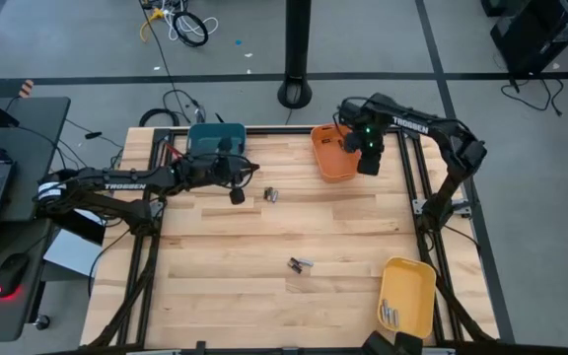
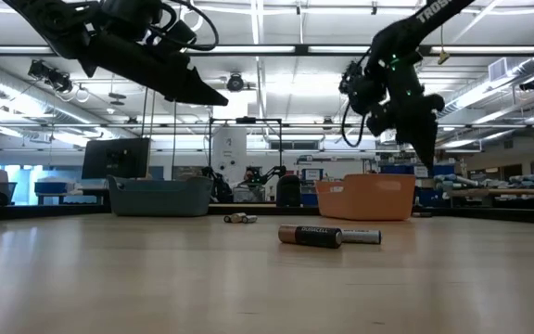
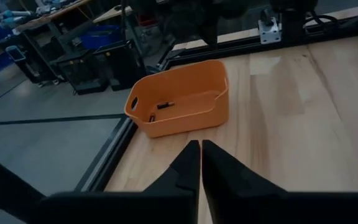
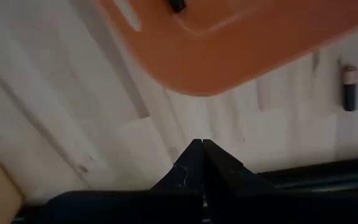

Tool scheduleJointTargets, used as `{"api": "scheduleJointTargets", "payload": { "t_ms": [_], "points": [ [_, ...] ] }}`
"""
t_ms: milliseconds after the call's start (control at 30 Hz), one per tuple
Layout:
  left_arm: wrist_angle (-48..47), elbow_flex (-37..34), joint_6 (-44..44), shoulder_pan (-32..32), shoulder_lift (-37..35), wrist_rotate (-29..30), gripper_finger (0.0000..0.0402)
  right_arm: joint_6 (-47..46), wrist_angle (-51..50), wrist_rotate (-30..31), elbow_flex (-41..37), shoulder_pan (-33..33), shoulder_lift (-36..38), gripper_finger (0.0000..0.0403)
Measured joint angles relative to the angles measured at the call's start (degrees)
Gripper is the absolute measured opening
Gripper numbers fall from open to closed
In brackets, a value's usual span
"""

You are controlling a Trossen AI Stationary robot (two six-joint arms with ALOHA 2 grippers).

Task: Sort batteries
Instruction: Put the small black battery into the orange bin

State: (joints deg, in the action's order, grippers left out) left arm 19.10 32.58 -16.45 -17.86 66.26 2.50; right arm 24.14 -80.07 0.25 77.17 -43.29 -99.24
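Two batteries (image 1: 300, 263) lie side by side mid-table; in the low view one is black (image 2: 310, 236) and one silvery (image 2: 361, 237). A smaller pair (image 1: 272, 194) lies farther back. More batteries rest inside the orange bin (image 3: 179, 96) and the yellow bin (image 1: 409, 293). My left gripper (image 1: 237, 194) is shut and hangs above the table in front of the teal bin (image 1: 215, 138), left of the smaller pair. My right gripper (image 1: 368, 163) is shut and hovers just past the orange bin's right side (image 1: 335, 151). Both are empty in their wrist views (image 3: 201, 155) (image 4: 201, 152).
The three bins stand at the far left, the far middle and the near right corner of the wooden table (image 1: 225, 286). Metal frame rails (image 1: 412, 168) run along the table's edges. A laptop and a mouse sit on a side desk (image 1: 8, 197) to the left.
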Motion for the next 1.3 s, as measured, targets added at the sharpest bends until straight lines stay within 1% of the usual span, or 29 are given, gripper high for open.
{"api": "scheduleJointTargets", "payload": {
  "t_ms": [200, 300, 467, 633, 767, 833, 900, 967, 1067, 1167, 1300],
  "points": [
    [-0.4, 0.0, 0.0, 0.0, 0.0, 0.7, 0.0015, 0.0, 8.9, -0.8, -6.8, 0.0, 0.2, 0.0009],
    [-0.5, 0.0, 0.0, 0.0, 0.0, 1.1, 0.0016, 0.0, 12.9, -2.9, -8.5, 0.0, 0.2, 0.0009],
    [-0.6, 0.0, 0.0, 0.0, 0.0, 2.1, 0.0015, -0.2, 18.5, -8.8, -8.9, 1.0, 0.2, 0.0009],
    [-0.6, 0.0, 0.1, 0.0, 0.0, 2.1, 0.0015, -0.2, 22.4, -12.1, -8.9, 2.2, 0.3, 0.0009],
    [-0.8, 0.0, 0.1, 0.0, 0.0, 2.1, 0.0015, -0.1, 21.3, -13.4, -7.4, 2.4, 1.8, 0.0009],
    [-0.8, 0.0, 0.2, 0.0, 0.0, 2.1, 0.0015, 0.6, 20.3, -12.8, -5.9, 1.4, 3.7, 0.0009],
    [-0.8, 0.0, 0.2, 0.0, 0.0, 2.1, 0.0015, 0.4, 20.7, -9.8, -4.5, -1.0, 5.7, 0.0009],
    [-0.8, 0.0, 0.2, 0.0, 0.0, 2.1, 0.0015, -2.6, 20.9, -6.0, -3.1, -4.4, 6.3, 0.0009],
    [-0.4, 0.0, 0.2, 0.0, 0.0, 2.1, 0.0015, -8.0, 19.4, -1.5, -1.6, -9.4, 4.2, 0.0009],
    [0.5, 0.0, 0.2, 0.0, 0.0, 2.1, 0.0015, -11.0, 18.2, 1.7, -1.2, -12.9, 0.7, 0.0009],
    [0.9, 0.0, 0.2, 0.0, 0.0, 2.1, 0.0015, -14.1, 18.3, 2.2, -1.2, -16.2, -4.1, 0.0009]
  ]
}}
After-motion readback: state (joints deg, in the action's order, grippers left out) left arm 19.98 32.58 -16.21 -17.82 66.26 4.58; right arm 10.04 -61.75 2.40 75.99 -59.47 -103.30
